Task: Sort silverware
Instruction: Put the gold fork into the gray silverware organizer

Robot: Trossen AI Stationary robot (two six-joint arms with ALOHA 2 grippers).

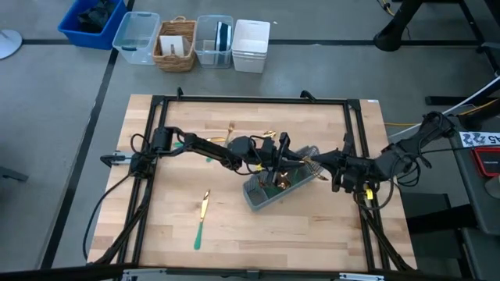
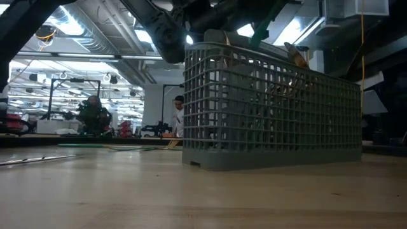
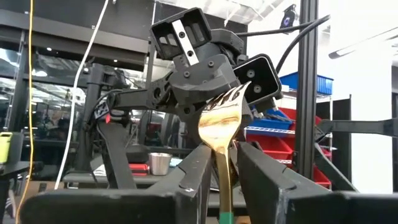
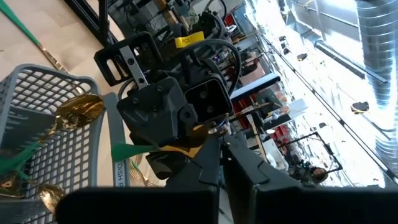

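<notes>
Silverware: you have gold-headed, teal-handled pieces in three spots. Several stand in the caddy [image 1: 280, 186], one knife [image 1: 202, 218] lies alone on the wood well off the caddy's left side, and a few loose pieces [image 1: 231, 130] lie beyond the caddy toward the table's far edge.
Fork [image 3: 222, 134]: it stands upright between your left gripper's fingers [image 3: 194, 177], tines up, shiny gold, with a sliver of teal handle at the bottom edge.
Left gripper [image 1: 278, 161]: it hangs right over the caddy; its fingers flank the fork, but you cannot tell whether they press it or stand slightly apart.
Right gripper [image 1: 326, 165]: it sits at the caddy's right end with its fingers pressed together, nothing seen between them.
Caddy: grey plastic, rectangular, slotted grid walls; spoon bowls [image 4: 78, 110] and teal handles show inside it.
In the way: both arms crowd over the caddy and cover most of its compartments from above.
Hard to make out: which compartment each piece stands in; the low camera sees only grid wall and dim shapes behind it.
Table [image 1: 258, 242]: pale wood planks inside a black frame.
Beyond the table: a row of bins [image 1: 193, 43] on the floor past the far edge, one of them a woven basket.
</notes>
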